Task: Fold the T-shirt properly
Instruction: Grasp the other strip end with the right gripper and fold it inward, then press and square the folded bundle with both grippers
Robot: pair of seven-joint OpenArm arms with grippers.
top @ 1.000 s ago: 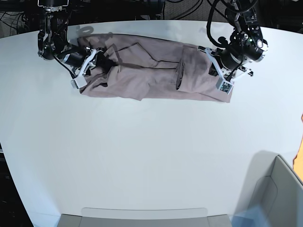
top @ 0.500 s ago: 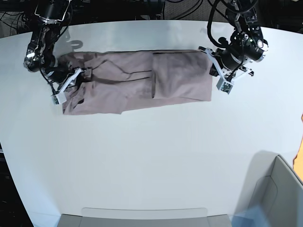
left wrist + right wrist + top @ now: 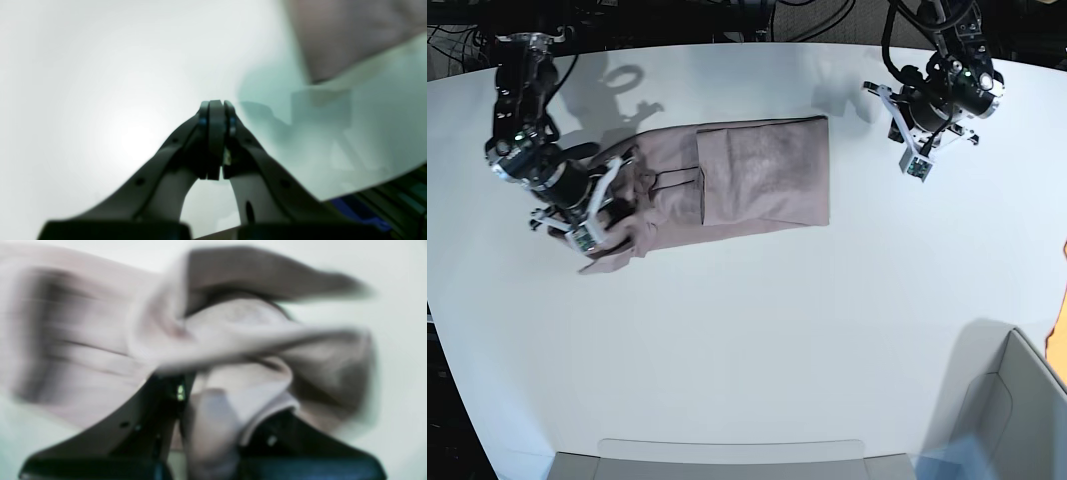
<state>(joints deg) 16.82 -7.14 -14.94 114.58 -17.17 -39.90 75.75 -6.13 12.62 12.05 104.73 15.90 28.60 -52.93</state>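
A: Fabric of the T-shirt (image 3: 727, 185) is shown lying on the white counter (image 3: 757, 350), toward the far left part in the base view. One end is laid flat as a doubled panel; the other end is bunched.

B: How are the grippers to be read?

A: The right gripper (image 3: 592, 222) is seen at the bunched end, closed on a fold of the T-shirt; in the right wrist view, blurred cloth (image 3: 233, 350) is draped between and over its jaws. The left gripper (image 3: 216, 110) is held apart from the cloth, above bare counter, with its jaws pressed together and nothing between them.

B: How is the garment judged to handle?

A: It is judged thin, light and limp. No shape is kept once it is lifted, and creases are easily drawn in. Slipping is judged unlikely, but dragging would pull the flat panel out of line.

B: Where should hold be taken?

A: A hem or seam corner is preferred, with both layers pinched together, so the edge is carried straight.
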